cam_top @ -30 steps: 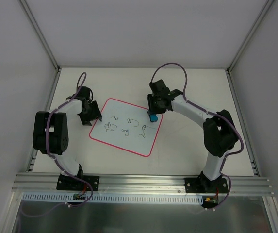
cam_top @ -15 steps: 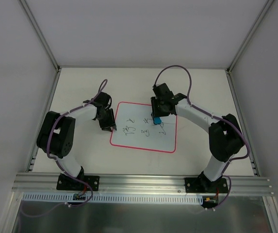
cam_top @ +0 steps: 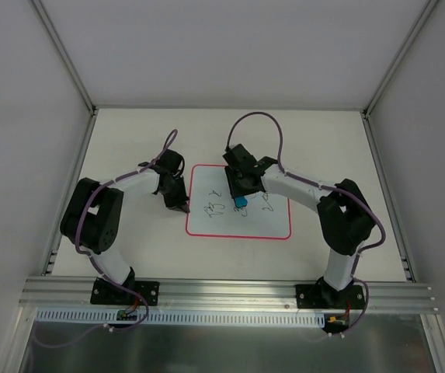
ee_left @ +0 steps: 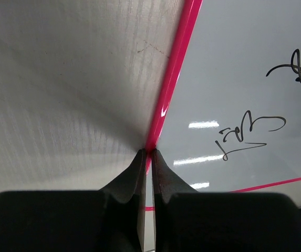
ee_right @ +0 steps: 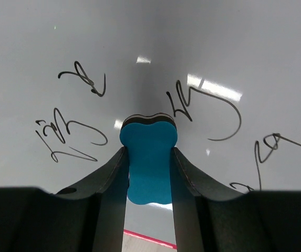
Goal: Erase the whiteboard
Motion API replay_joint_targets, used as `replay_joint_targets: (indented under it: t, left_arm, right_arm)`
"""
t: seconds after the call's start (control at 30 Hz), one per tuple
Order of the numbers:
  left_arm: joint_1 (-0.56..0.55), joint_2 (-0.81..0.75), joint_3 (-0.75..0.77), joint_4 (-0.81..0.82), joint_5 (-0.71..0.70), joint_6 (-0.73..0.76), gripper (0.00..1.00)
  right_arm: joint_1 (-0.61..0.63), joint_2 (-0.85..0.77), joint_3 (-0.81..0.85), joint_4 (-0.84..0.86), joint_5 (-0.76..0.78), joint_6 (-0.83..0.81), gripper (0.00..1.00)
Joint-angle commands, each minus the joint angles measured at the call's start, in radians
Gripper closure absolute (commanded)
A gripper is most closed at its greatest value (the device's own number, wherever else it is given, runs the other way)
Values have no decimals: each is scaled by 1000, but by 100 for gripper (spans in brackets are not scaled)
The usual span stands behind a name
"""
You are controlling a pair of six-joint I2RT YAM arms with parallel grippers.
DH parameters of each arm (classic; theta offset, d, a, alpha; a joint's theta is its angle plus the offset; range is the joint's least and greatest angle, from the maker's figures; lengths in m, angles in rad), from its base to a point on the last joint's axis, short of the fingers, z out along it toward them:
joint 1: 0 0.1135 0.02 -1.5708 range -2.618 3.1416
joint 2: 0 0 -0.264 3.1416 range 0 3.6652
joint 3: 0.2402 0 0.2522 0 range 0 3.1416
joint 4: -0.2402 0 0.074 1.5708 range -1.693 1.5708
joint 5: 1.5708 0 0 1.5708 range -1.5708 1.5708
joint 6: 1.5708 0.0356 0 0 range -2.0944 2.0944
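Whiteboard is lying flat on the table midway between the two arms. It is now sitting square to the near edge, whereas a second ago it was lying further left and skewed on a diagonal. Nearest the bases, its near pink rim is showing whole. Just beyond, the left gripper is clenching the whiteboard's left rim close to the near corner, with its fingertips pinched on the pink edge in the wrist view. It therefore appears to be the one that has been dragging and turning the panel, and it is now anchoring it. Further in, the right gripper is grasping the blue eraser and seemingly holding it against the board's middle, the board having shifted beneath it. That is putting the pad among the scribbles, so the wiping seems to be only just getting under way. Dark marks are remaining on both sides of the eraser, and whether any have gone is hard to judge, since the board's turn is changing how they read from above. Farthest off, the right arm is covering part of the far rim, and the eraser's own body is hiding its contact face.
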Motion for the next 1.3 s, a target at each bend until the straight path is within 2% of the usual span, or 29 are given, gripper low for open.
replay_joint_targets:
  t: [0.0,0.3,0.57,0.77,1.03,1.27]
  left_arm:
    - [-19,62,-39,-10,-44,-27,100]
    - [-29,63,-47,-5,-44,-36,100]
    - [-32,66,-50,-4,-51,-42,100]
    - [-32,60,-59,-5,-64,-48,100]
    - [-30,56,-61,-5,-67,-53,100]
    - [-32,56,-59,-7,-62,-54,100]
  right_arm:
    - [20,82,86,13,47,38,100]
    - [55,242,215,12,32,79,100]
    - [114,372,368,-62,-9,141,100]
    - [91,371,375,-96,58,167,100]
    - [-38,268,214,-97,129,193,100]
    - [-2,302,238,-96,81,195,100]
